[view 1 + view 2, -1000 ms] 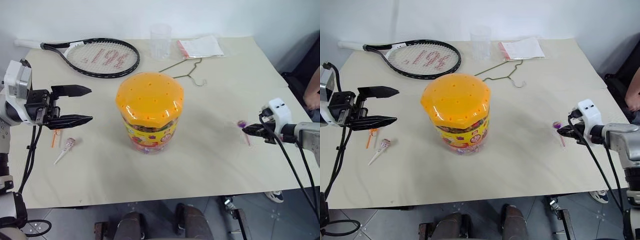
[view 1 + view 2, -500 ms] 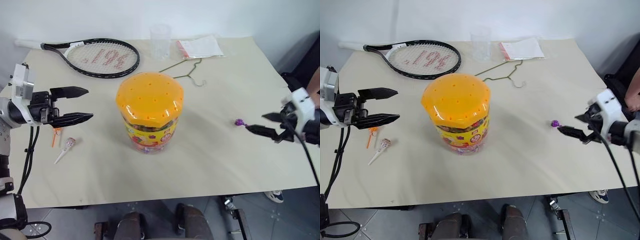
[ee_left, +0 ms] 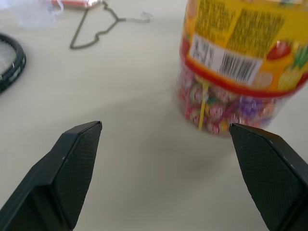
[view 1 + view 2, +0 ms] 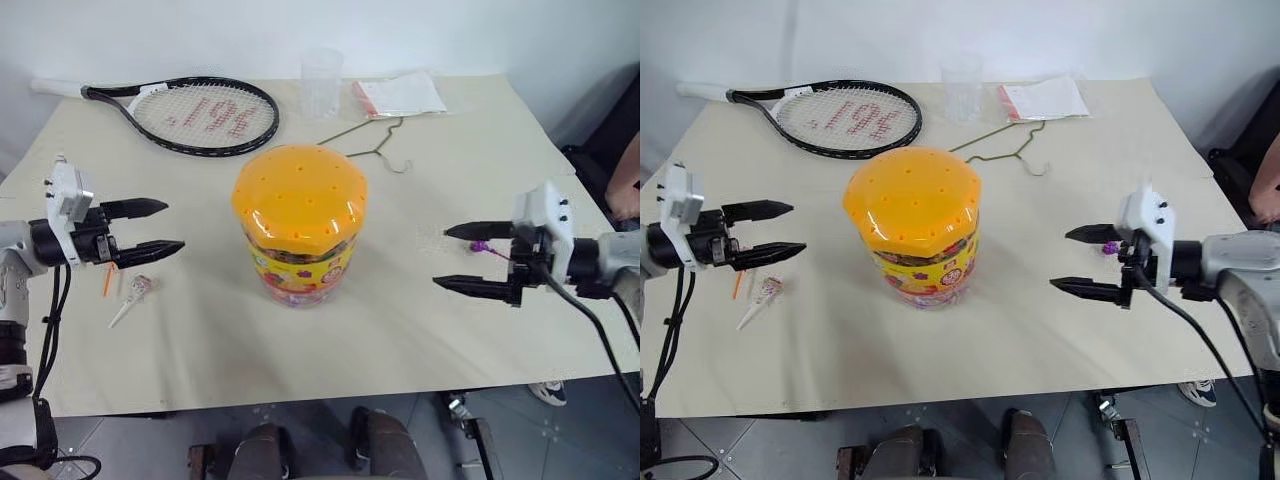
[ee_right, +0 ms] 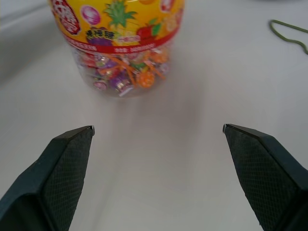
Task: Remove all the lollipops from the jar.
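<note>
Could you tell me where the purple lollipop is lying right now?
The purple lollipop lies on the table's right side, right of the jar.

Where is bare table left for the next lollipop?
Free: the near strip in front of the jar, and the stretch between jar and purple lollipop. Crowded: the left patch by the orange lollipop and pinkish lollipop, and the far edge with racket, cup, hanger.
</note>
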